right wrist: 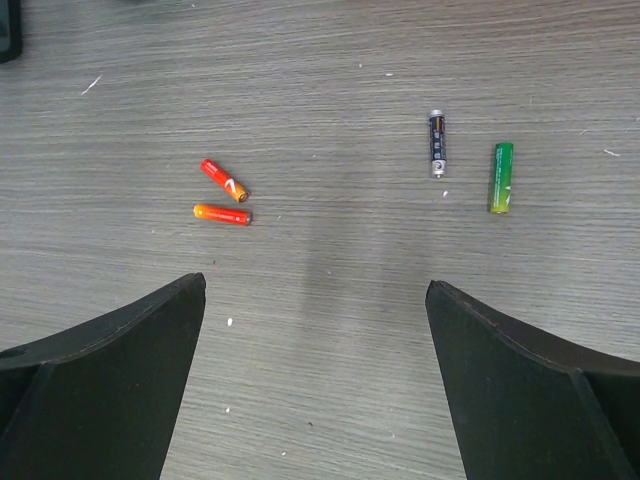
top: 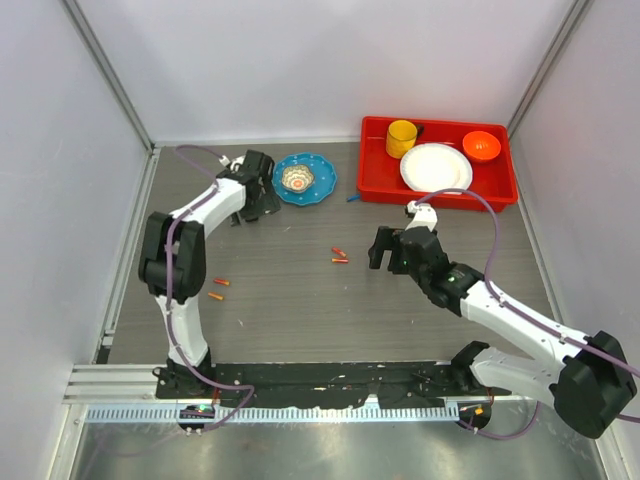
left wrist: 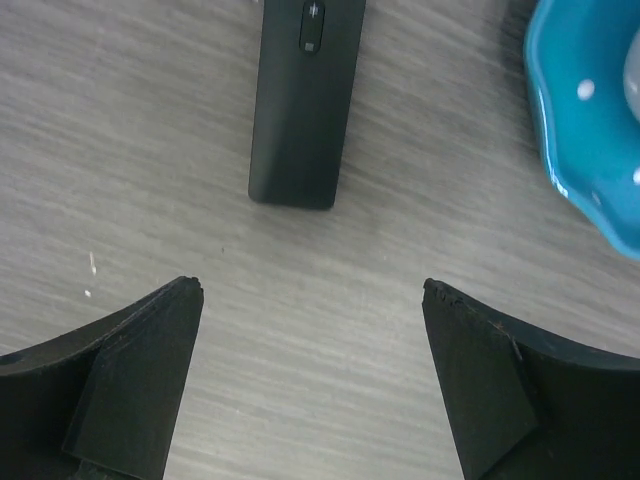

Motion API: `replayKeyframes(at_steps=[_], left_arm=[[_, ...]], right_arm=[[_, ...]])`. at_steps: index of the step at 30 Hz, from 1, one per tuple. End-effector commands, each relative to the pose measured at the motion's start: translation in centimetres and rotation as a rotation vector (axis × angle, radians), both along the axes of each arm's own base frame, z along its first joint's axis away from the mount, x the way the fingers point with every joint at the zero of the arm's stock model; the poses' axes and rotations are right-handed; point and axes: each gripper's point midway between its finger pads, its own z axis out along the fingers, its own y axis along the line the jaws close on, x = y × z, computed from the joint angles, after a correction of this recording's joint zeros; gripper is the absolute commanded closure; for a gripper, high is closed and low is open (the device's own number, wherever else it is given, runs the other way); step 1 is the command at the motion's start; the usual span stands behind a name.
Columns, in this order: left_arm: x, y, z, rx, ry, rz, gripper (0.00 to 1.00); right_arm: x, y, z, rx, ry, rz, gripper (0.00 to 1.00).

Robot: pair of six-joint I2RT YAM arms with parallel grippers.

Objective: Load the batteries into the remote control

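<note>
Left tool (left wrist: pixel 310 288): released; remote control (left wrist: pixel 303 110) just ahead, likely rigid, light, slick; pinch long edges.
Right tool (right wrist: pixel 315 285): released.

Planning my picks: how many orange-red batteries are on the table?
4. One battery and another lie mid-table, in front of the right gripper; two more lie beside the left arm. Others may hide under the arms.

Bare bench (left wrist: pixel 120 150) lies open to the left of the remote control (left wrist: pixel 305 100) and before its near end, the blue dish (left wrist: pixel 590 130) standing close on its right — and the two orange-red batteries (right wrist: pixel 222 213) have free wood all round, the black battery (right wrist: pixel 437 143) and green battery (right wrist: pixel 501 177) well apart.
</note>
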Motion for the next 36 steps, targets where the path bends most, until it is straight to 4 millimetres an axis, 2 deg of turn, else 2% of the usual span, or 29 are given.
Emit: replayKeyframes(at_steps=[1,6,10,20,36], left_arm=[[2.7,1.8,1.7,0.085,-0.030,0.037,0.06],[3.9,2.9,0.5,0.055,0.000,0.009,0.11],[4.2,2.7,-1.4,0.068,0.060,-0.073,0.15],[6.1,3.2,-1.1,0.133,0.057,-0.132,0.18],[8.8,3.9,-3.3,0.169,0.091,-0.078,0.24]], right_arm=[[-0.1,0.8,2.2,0.066,-0.033,0.023,0.03],[-0.6,0.6,2.0,0.063,-0.026,0.031,0.03],[-0.8,0.8,1.9,0.076,-0.024,0.042,0.03],[-0.7,1.4,1.2,0.076,0.002,0.057,0.03],[-0.8,0.9,1.3,0.064,-0.001,0.043,0.03]])
